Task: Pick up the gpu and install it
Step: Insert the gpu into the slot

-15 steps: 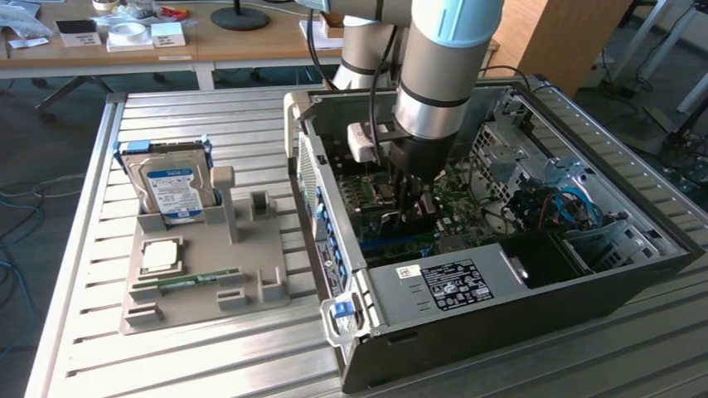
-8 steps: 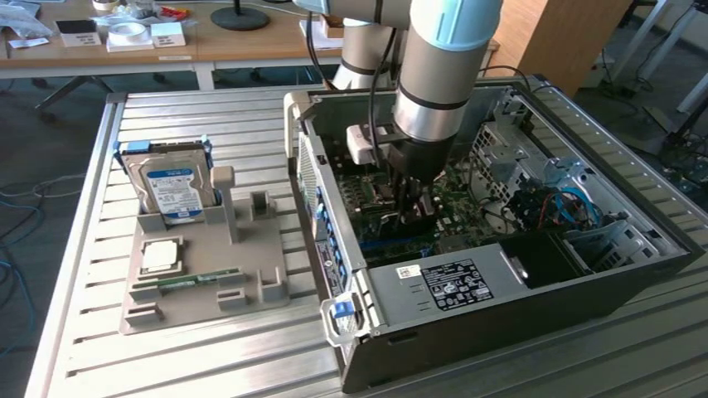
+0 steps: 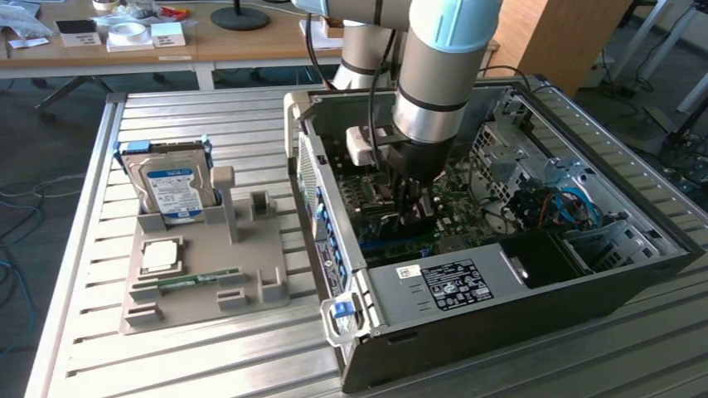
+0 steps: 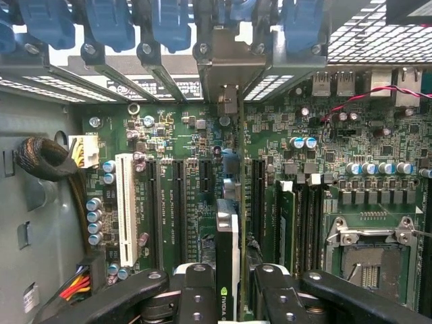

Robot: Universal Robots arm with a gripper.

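Gpu (image 4: 227, 270) stands edge-on between the gripper (image 4: 228, 287) fingers, which clamp it from both sides, low inside the case (image 3: 636, 278) over the motherboard (image 4: 351, 145) — in the exterior view the arm reaches down at about 12 o'clock from the power supply (image 3: 448, 286). A good seating, I judge, needs the card kept upright, its edge lined along one dark slot (image 4: 258, 192) and its bracket aimed at the rear opening. Neighbouring slots, capacitors (image 4: 304, 142) and the white connector (image 4: 125, 206) crowd both sides; the drive (image 3: 177, 189) waits on the surface (image 3: 177, 365) at 9 o'clock.
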